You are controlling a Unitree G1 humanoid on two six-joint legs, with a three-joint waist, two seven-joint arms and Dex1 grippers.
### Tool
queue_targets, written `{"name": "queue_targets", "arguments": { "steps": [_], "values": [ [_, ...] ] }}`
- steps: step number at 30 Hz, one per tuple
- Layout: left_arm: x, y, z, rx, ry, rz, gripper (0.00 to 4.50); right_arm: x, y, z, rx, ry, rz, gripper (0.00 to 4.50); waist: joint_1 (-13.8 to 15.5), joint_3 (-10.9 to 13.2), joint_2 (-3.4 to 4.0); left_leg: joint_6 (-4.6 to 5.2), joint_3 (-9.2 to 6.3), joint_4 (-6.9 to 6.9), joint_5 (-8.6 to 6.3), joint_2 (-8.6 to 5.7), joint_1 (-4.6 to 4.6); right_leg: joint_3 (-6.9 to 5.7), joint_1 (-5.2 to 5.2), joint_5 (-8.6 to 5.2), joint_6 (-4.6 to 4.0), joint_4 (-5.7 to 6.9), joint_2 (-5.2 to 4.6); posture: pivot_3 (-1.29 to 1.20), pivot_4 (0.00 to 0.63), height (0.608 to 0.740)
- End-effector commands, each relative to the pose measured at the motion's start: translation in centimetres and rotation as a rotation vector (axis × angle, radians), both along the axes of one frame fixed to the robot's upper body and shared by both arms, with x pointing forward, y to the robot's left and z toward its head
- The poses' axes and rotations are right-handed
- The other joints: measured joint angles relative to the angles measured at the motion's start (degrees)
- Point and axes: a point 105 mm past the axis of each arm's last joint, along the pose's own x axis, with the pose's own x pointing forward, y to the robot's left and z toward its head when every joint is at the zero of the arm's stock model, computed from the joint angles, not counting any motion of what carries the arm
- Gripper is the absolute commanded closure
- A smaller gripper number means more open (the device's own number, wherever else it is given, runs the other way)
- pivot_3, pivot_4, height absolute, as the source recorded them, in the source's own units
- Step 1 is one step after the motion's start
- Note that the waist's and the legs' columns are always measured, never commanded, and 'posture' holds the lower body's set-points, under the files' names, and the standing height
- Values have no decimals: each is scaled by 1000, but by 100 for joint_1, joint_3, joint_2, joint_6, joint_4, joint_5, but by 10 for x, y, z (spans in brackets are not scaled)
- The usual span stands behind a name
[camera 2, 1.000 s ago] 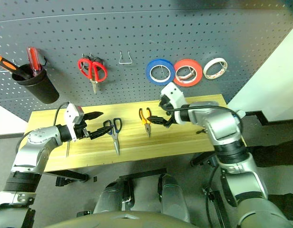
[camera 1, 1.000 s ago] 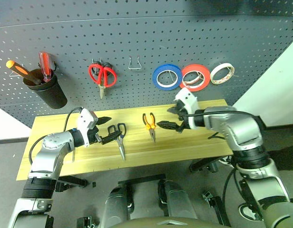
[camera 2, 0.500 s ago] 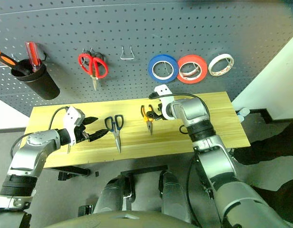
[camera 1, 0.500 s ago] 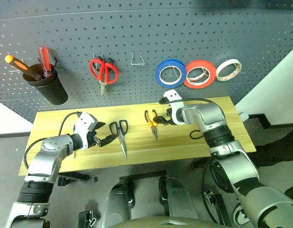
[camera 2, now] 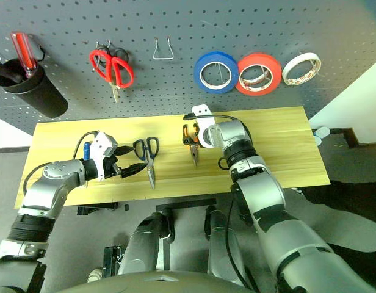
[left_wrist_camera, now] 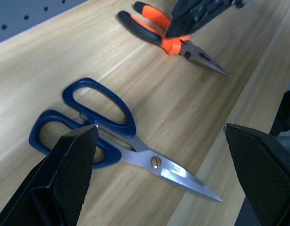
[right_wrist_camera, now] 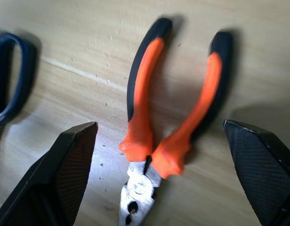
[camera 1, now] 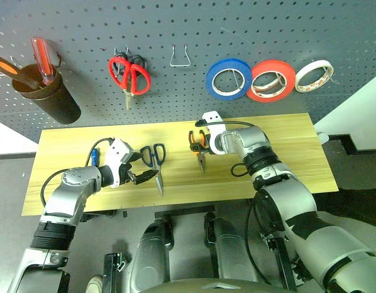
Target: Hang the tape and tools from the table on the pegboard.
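right gripper (right_wrist_camera: pixel 159 174) hangs wide open right over the pliers (right_wrist_camera: pixel 173 122), a finger on either side of the orange handles, nothing pinched yet. left gripper (left_wrist_camera: pixel 157 176) gapes open too, framing the blue-handled scissors (left_wrist_camera: pixel 112 136) just beside the pliers on the table (camera 1: pixel 285 152). blue tape (camera 1: pixel 229 79) hangs on the pegboard (camera 1: pixel 237 24) above the pliers.

Dark grey floor (camera 1: pixel 11 256) lay beneath; white wall (camera 1: pixel 365 110) stood at right; another white patch (camera 1: pixel 8 137) showed at left.
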Motion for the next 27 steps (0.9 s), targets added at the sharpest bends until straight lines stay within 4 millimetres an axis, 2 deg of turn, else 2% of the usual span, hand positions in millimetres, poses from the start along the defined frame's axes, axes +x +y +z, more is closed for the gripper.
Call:
{"name": "queue_targets", "arguments": {
  "steps": [1, 4, 9, 17, 24, 25, 27],
  "values": [
    [2, -5, 9, 15, -48, -37, 0, 5, 8, 11, 7, -32, 9, 20, -1, 6, 0, 0, 1, 0, 0, -2, 0, 0, 0, 0, 0, 0, -3, 38, 407, 731],
    [6, -4, 8, 61, -65, -55, 0, 4, 8, 6, -6, -20, 1, 20, -1, 10, 1, -1, 0, 0, -1, -5, 1, 0, 0, -5, 3, -1, -6, 35, 403, 731],
    [12, -9, 16, 45, -84, -82, 0, 3, 8, 3, -51, -20, 4, 20, -5, 12, 3, -1, -1, -3, -1, -4, -1, 0, -4, -13, 14, -3, -11, 31, 396, 731],
    [6, -12, 18, 36, -67, -178, 0, 4, 5, -2, -111, -30, -11, 20, -13, 12, 3, -2, -1, -14, -2, -4, 0, 0, -7, -5, 1, -7, -13, 32, 381, 731],
    [6, -9, 21, 42, -74, -192, 0, 4, 8, 0, -108, -25, -5, 2218, -10, 11, 2, -3, 0, -34, -1, -5, -1, 0, -11, -5, 1, -20, -13, 43, 375, 731],
    [5, -9, 22, 41, -74, -192, 0, 3, 8, -1, -111, -21, -3, 2453, -10, 11, 2, -4, 0, -40, 0, -6, -1, 0, -11, -5, 1, -22, -13, 43, 375, 731],
    [5, -8, 23, 35, -76, -185, 0, 2, 8, -1, -117, -11, 7, 2476, -9, 11, 2, -9, 0, -56, 3, -9, 0, 0, -14, -5, 2, -29, -13, 41, 374, 731]
  ]
}}
